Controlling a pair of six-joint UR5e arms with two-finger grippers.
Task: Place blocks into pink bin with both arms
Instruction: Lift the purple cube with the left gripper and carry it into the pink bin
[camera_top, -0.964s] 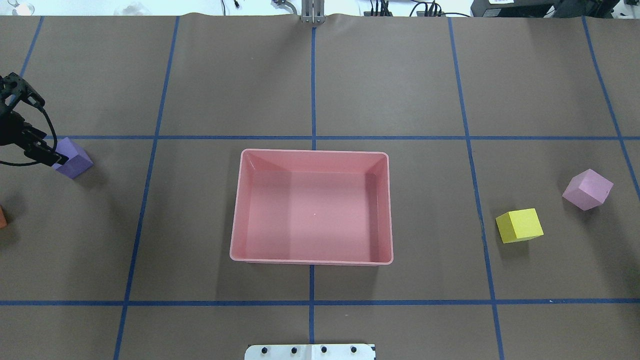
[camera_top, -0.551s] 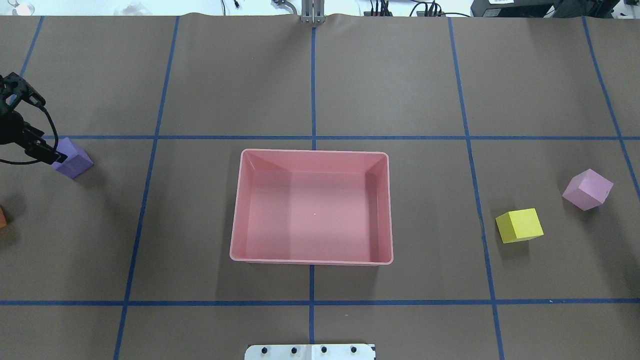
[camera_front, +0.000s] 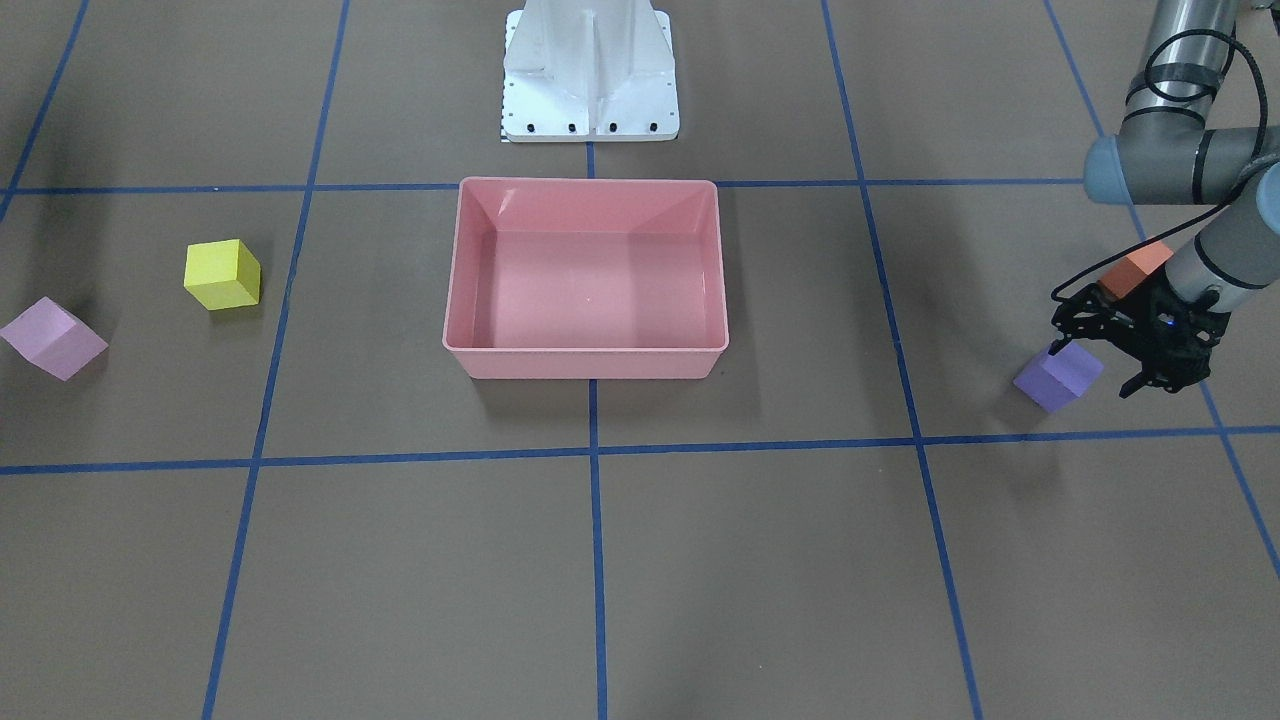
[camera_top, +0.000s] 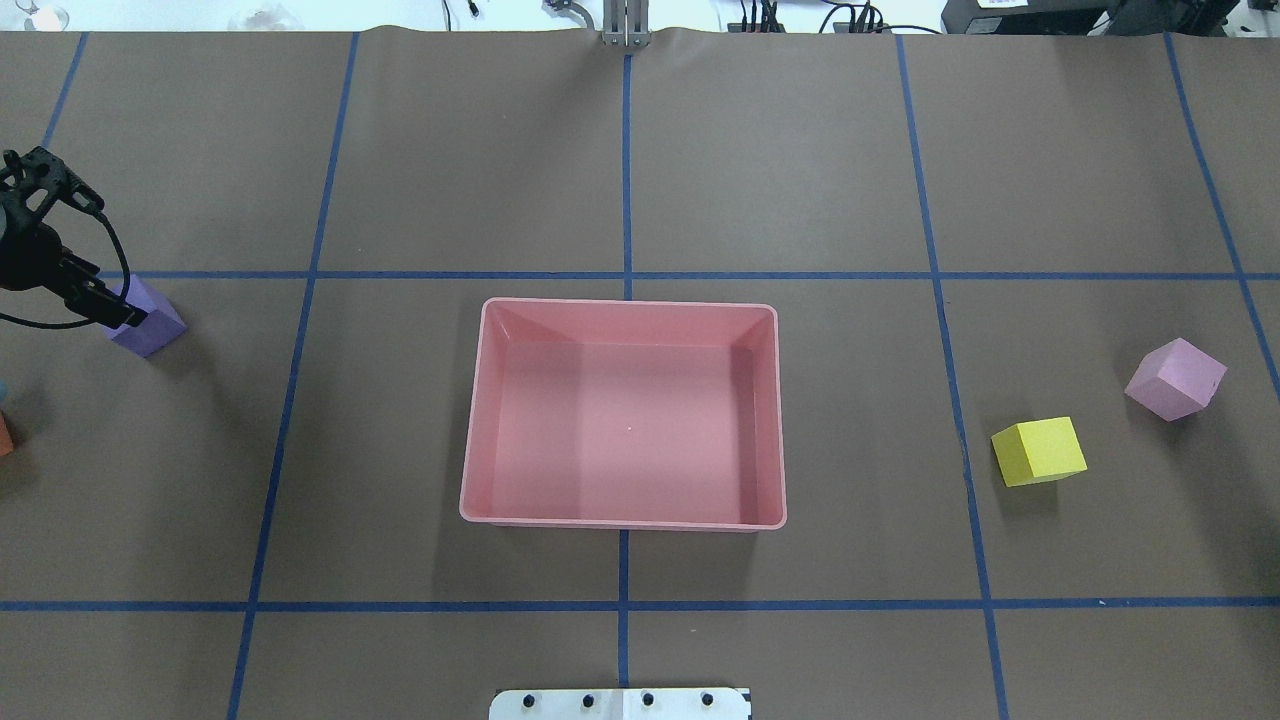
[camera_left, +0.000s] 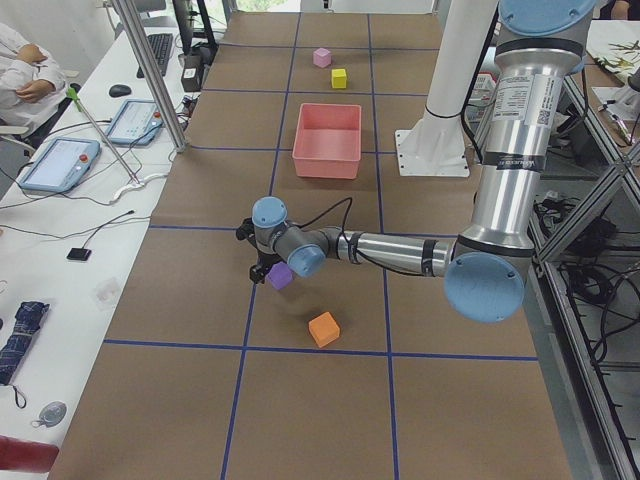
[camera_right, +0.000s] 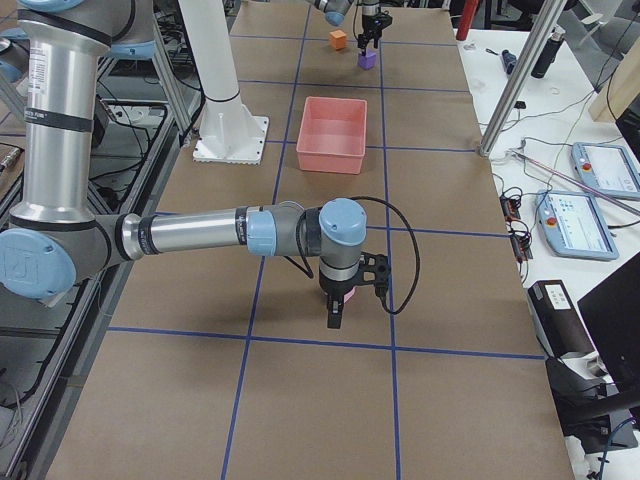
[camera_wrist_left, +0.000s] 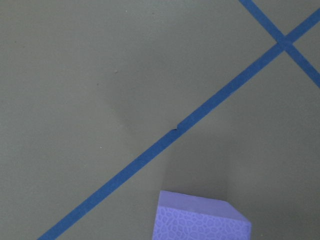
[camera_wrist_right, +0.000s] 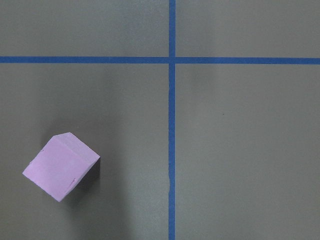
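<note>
The left gripper (camera_front: 1090, 369) is hovering low near the worktop's left end, jaws apart, right at the purple block (camera_front: 1048, 386), which is sitting on the surface. The orange block (camera_front: 1135, 272) is lying nearby, closer to the robot's edge. The pink bin (camera_front: 585, 362) is sitting mid-worktop. The yellow block (camera_front: 222, 275) and light pink block (camera_front: 52, 338) are resting near the right end. The right gripper (camera_right: 335, 315) is hanging over the light pink block, its jaws standing open.

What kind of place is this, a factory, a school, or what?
Probably a robotics research lab: the left arm and right arm reach over a table marked with a blue tape grid, and control tablets lie on a side bench.
</note>
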